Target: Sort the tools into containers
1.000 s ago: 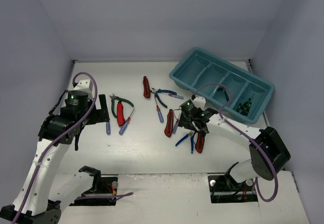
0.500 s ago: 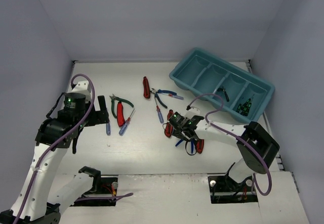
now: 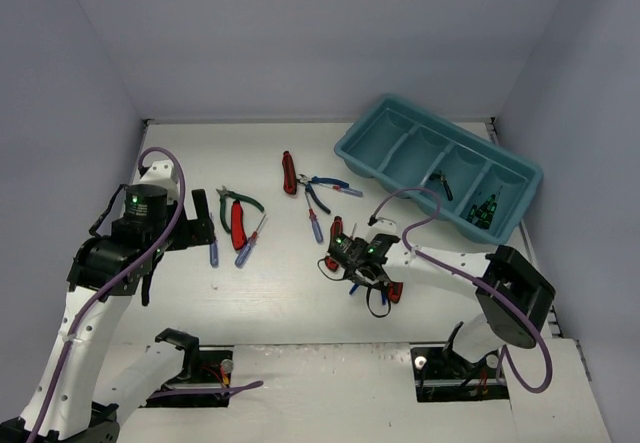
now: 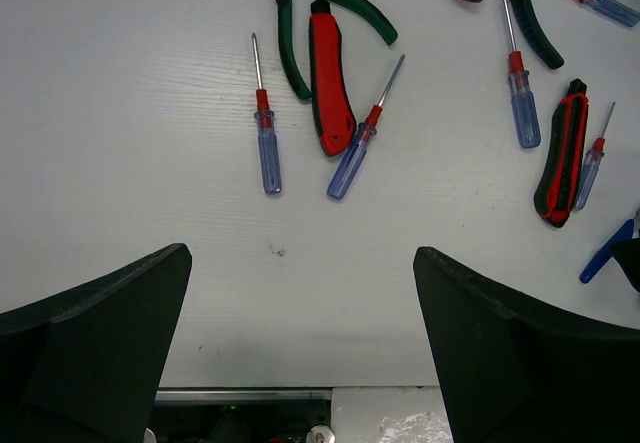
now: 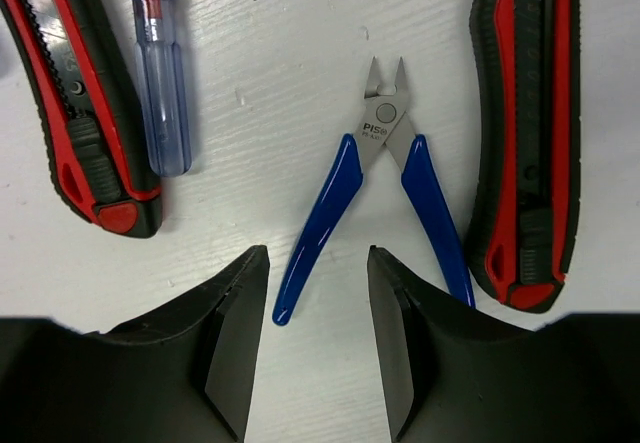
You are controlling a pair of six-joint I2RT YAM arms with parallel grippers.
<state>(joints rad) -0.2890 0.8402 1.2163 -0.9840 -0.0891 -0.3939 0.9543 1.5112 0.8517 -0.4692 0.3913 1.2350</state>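
My right gripper is open and hangs low over blue-handled pliers. The pliers' left handle tip lies between my right fingers. A red utility knife and a blue screwdriver lie left of the pliers, and another red knife lies to their right. My left gripper is open and empty, above bare table. Ahead of it lie green pliers, a red knife and two blue screwdrivers. The teal tray stands at the far right.
Two tray compartments hold tools: dark pliers and green-black screwdrivers. A red knife, blue pliers and a screwdriver lie mid-table. Grey walls close the table's left, back and right.
My right gripper has moved toward the near edge, down over the blue pliers. My left arm has barely shifted. No tool has moved.
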